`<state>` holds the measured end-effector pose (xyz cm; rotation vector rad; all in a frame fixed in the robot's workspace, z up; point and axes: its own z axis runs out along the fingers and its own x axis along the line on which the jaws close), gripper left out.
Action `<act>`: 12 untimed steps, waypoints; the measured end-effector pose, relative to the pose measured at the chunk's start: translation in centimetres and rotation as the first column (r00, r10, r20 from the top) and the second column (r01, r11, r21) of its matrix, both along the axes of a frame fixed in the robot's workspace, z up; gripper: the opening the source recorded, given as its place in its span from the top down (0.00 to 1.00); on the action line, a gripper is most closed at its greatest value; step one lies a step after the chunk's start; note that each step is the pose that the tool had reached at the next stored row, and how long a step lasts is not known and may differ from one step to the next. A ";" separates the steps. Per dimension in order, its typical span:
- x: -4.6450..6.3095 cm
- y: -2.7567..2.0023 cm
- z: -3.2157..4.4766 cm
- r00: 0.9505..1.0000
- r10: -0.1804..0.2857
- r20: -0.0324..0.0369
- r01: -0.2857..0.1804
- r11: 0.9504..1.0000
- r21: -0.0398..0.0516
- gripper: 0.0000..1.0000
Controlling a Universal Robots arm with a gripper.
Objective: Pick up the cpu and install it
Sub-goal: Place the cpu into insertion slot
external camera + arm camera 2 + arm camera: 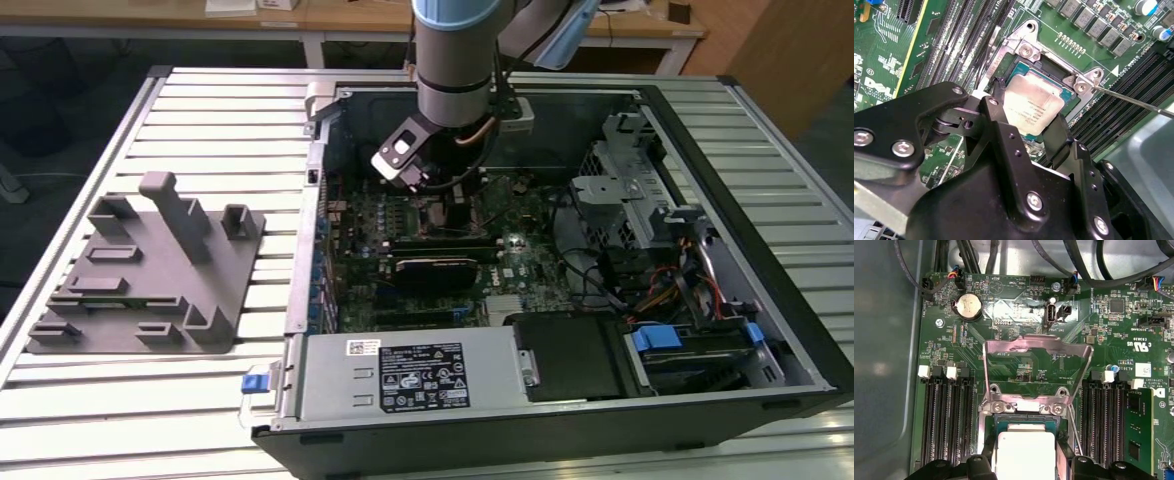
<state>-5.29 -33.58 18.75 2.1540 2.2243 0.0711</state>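
Pincer [1028,107]: black fingers [995,102] closed against two opposite edges of the cpu [1040,99], low inside the case [694,405].
Cpu: silvery top up, within the socket [1026,49] frame; how far seated cannot be told.
Socket: load plate [1036,347] tilted up, thin lever [1134,100] just beside.
Motherboard [1104,325]: green; memory slots [944,420] flank the socket.
Case: open-topped; in the exterior view, drive bays [641,170] at 3 o'clock from the pincer.
Counter [200,120]: slatted metal; grey tray [147,270] at 9 o'clock from the case, bare slats around it.
Room: wooden furniture [334,15] at 12 o'clock.
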 end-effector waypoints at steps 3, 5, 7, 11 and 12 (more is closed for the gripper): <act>0.0 -0.02 0.01 1.000 0.000 0.000 0.000 1.000 0.000 0.45; 0.1 -0.04 0.03 1.000 0.000 -0.001 0.000 1.000 0.000 0.45; 0.2 -0.05 0.03 1.000 0.000 0.000 0.000 1.000 -0.001 0.45; 0.2 -0.06 0.04 1.000 0.000 -0.001 0.000 1.000 -0.001 0.45; 0.2 -0.06 0.04 1.000 0.000 0.000 0.000 1.000 -0.001 0.45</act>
